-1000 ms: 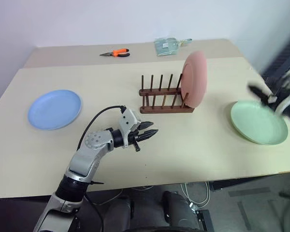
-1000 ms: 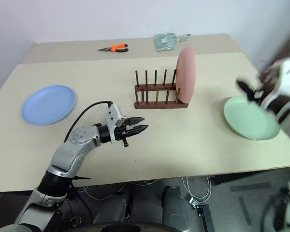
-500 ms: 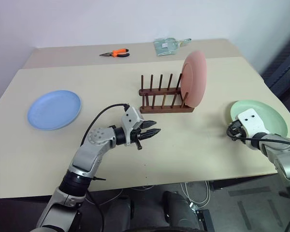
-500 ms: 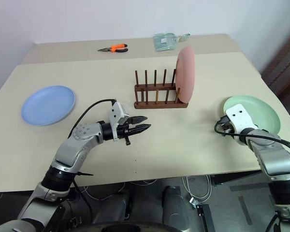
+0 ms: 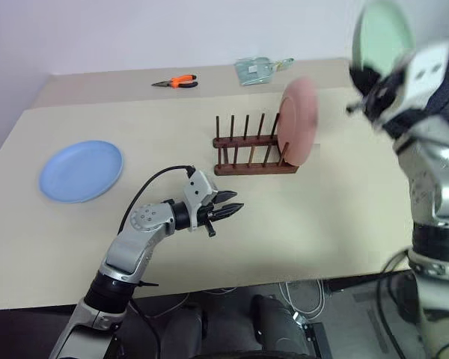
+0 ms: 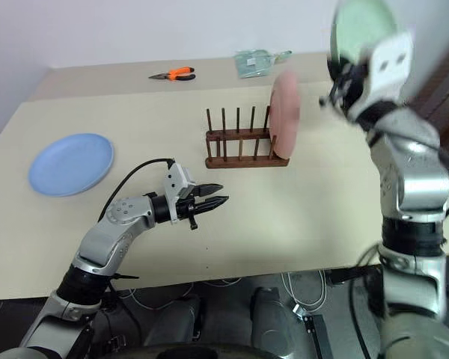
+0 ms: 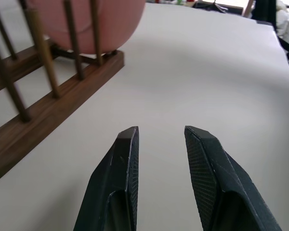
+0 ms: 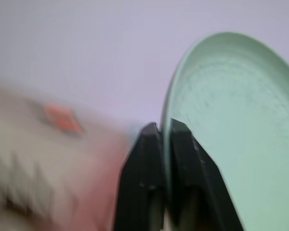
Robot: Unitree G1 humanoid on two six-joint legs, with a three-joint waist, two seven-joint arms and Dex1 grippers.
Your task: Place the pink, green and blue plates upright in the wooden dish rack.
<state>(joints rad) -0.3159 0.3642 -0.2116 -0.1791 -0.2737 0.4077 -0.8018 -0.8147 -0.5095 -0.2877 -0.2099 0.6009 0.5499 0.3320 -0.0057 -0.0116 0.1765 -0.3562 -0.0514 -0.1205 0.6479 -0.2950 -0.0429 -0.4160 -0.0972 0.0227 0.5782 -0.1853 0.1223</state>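
The pink plate (image 5: 298,122) stands upright at the right end of the wooden dish rack (image 5: 251,153); the other slots hold nothing. High above the table's right side, the green plate (image 5: 382,34) is in the air, and my right gripper (image 8: 164,129) is shut on its rim. The blue plate (image 5: 81,170) lies flat at the left of the table. My left gripper (image 5: 236,209) hovers low over the table in front of the rack, open with nothing between its fingers (image 7: 125,159).
Orange-handled pliers (image 5: 176,81) and a clear packet (image 5: 258,69) lie near the table's far edge. Bare tabletop (image 5: 322,217) stretches in front of and to the right of the rack.
My right gripper has shut on the green plate's rim and lifted the plate off the table, up and toward the rack. The left arm has stayed put.
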